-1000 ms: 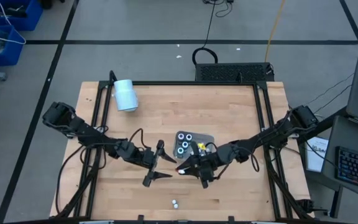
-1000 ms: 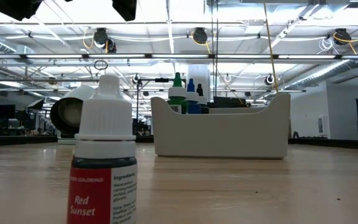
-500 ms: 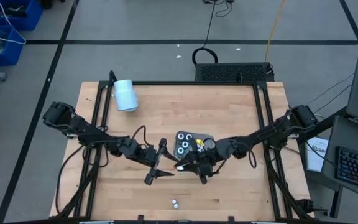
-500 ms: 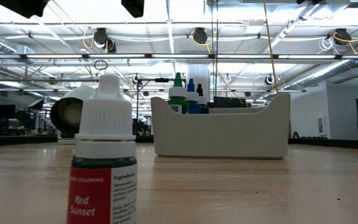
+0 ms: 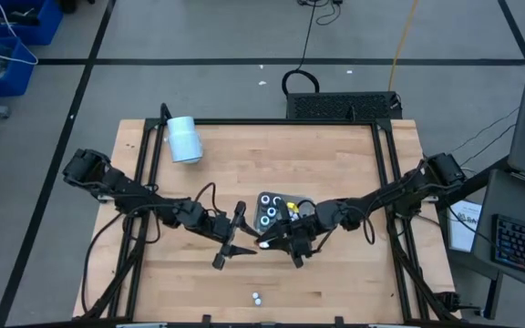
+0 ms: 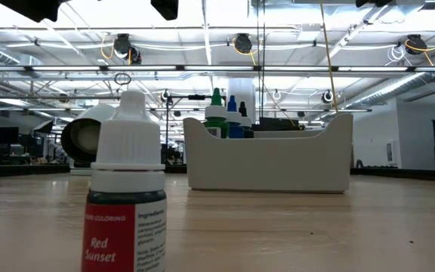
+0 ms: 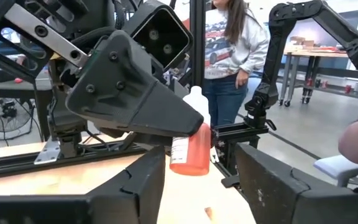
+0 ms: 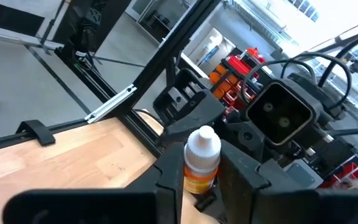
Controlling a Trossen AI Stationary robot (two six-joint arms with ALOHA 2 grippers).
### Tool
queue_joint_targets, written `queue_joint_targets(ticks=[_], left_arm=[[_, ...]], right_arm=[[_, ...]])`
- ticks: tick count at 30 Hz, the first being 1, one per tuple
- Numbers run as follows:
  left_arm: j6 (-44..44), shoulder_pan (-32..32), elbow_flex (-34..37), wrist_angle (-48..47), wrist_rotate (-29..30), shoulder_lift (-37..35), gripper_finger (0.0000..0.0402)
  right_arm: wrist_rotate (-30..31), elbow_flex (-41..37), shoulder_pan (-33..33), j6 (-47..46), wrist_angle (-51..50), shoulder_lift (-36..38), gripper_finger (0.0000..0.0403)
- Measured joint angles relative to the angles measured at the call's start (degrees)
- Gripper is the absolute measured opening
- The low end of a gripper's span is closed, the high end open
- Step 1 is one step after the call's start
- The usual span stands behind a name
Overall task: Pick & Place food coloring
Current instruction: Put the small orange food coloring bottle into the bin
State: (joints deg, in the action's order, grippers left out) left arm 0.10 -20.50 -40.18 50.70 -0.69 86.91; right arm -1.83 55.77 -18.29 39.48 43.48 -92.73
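Here, mid-desk point(image 5: 335, 164), the right claw point(image 5: 264, 243) grips an orange food coloring bottle point(image 8: 201, 163) by its body, white cap up. The left claw point(image 5: 229, 249) faces it with fingers point(image 7: 135, 186) spread either side of the bottle, not touching. Other bottles stand in the grey tray point(image 5: 301, 203) just beside the claws; one labelled "Red Sunset" point(image 6: 127, 204) stands alone near the desk's front edge.
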Motion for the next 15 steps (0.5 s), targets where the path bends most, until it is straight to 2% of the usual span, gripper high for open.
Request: queue_joint_targets(ticks=[7, 15], left_arm=[[0.19, 0.9, 0.0, 0.09, -1.9, 0.0, 0.0167], [2.93, 1.01, 0.0, 0.32, -3.18, 0.0, 0.0163]], right_arm=[[-4.65, 0.0, 1.8, -1.6, 0.04, 0.0, 0.0063], [-4.94, 0.0, 2.15, -1.39, 0.04, 0.0, 0.0064]])
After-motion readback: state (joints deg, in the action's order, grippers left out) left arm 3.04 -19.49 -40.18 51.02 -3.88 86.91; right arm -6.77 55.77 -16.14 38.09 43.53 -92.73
